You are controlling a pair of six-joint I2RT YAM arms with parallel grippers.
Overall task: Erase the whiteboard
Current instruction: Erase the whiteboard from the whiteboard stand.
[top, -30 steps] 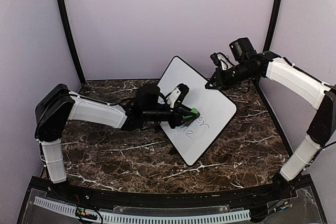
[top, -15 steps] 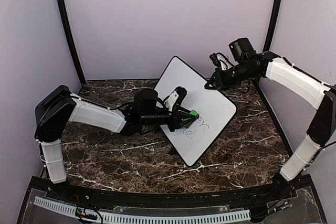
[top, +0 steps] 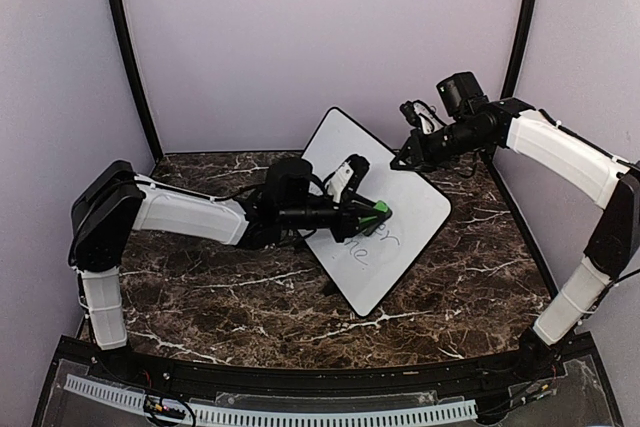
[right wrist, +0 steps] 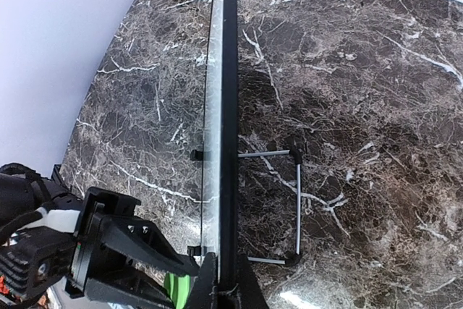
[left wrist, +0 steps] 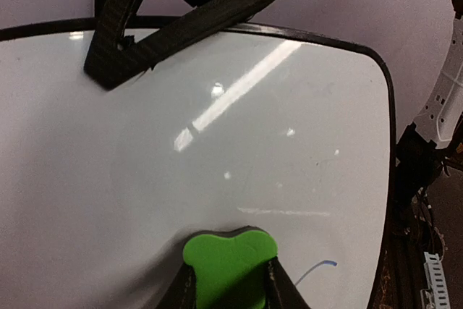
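The whiteboard [top: 395, 209] stands tilted on the marble table, white with a thin black frame and dark handwriting on its lower part. My left gripper [top: 372, 213] is shut on the green eraser [top: 376, 211] and presses it against the board face just above the writing. In the left wrist view the eraser [left wrist: 230, 258] sits between the fingers on the board [left wrist: 145, 164], with a blue stroke [left wrist: 317, 271] to its right. My right gripper [top: 403, 159] is shut on the board's top edge; the right wrist view shows the jaws clamping the black edge [right wrist: 228, 106].
The board's wire stand [right wrist: 295, 204] rests on the dark marble table [top: 200, 297] behind the board. Lilac walls and black corner posts [top: 128, 57] enclose the table.
My left gripper slid the eraser back left, then right across the board to a spot further right than before. The right arm and the board have not moved.
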